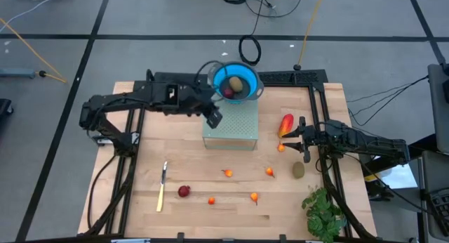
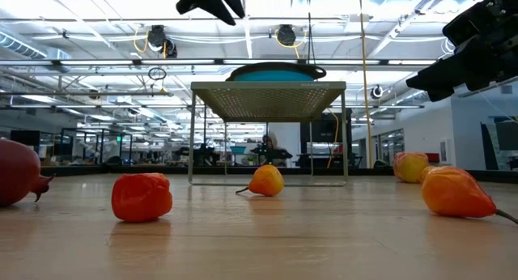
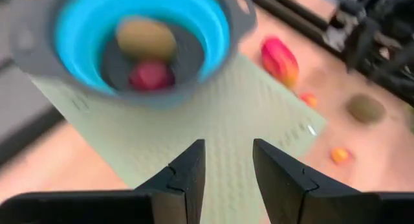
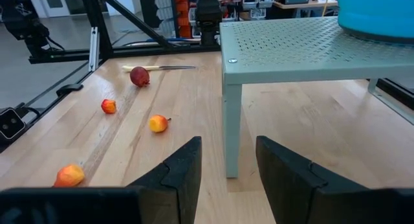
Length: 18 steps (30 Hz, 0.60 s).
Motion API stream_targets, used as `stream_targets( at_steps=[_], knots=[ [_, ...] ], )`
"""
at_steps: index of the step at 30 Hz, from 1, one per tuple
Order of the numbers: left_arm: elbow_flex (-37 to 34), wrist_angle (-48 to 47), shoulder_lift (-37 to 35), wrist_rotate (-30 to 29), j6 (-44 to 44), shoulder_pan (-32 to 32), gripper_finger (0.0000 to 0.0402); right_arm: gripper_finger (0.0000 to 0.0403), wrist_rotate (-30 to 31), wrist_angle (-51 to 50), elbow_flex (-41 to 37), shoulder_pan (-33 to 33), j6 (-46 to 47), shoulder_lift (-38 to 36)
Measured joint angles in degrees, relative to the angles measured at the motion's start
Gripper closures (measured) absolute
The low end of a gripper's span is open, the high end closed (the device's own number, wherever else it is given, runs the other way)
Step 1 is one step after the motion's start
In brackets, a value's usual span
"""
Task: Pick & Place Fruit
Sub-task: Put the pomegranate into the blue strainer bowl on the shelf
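Fruit partly bowled, both claws released

Wooden worktop (image 1: pixel 210 183) on a grey tiled floor; behind it, seen level, a bright hall with ceiling lights and pipes. Near the far edge stands a pale green perforated stand (image 1: pixel 231 127) carrying a blue bowl (image 1: pixel 236 81) with a dark rim, one olive oval and one dark red round piece inside.

Left claw (image 1: pixel 214 118) poised over the stand just beside the bowl, fingers apart, gripping nothing. Right claw (image 1: pixel 295 134) low by the right side, fingers apart and empty, close to the long red-and-yellow piece (image 1: pixel 286 123) and a tiny orange one (image 1: pixel 281 148).

Loose on the boards: another olive oval (image 1: pixel 299 170), a dark red round piece (image 1: pixel 184 192), four small orange pieces (image 1: pixel 254 197) scattered across the front half. Yellow-handled knife (image 1: pixel 162 187) front left, leafy plant (image 1: pixel 324 213) at the front right corner.

Wide bare wood along the left side. Bowl blurred in the left wrist view; only its rim visible from table height.
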Motion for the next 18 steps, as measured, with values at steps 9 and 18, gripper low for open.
stream_targets(
  at_steps=[9, 18],
  knots=[
    [0.00, -5.91, 0.00, 8.76, -14.00, -6.12, 0.0275, 0.0264, 0.00, -0.01, -0.01, 0.01, 0.00, 0.00],
    [0.00, -6.80, 0.00, 11.02, -27.48, -13.46, 0.0275, 0.0264, 0.00, 0.00, -0.01, 0.02, 0.00, 0.00]
  ],
)
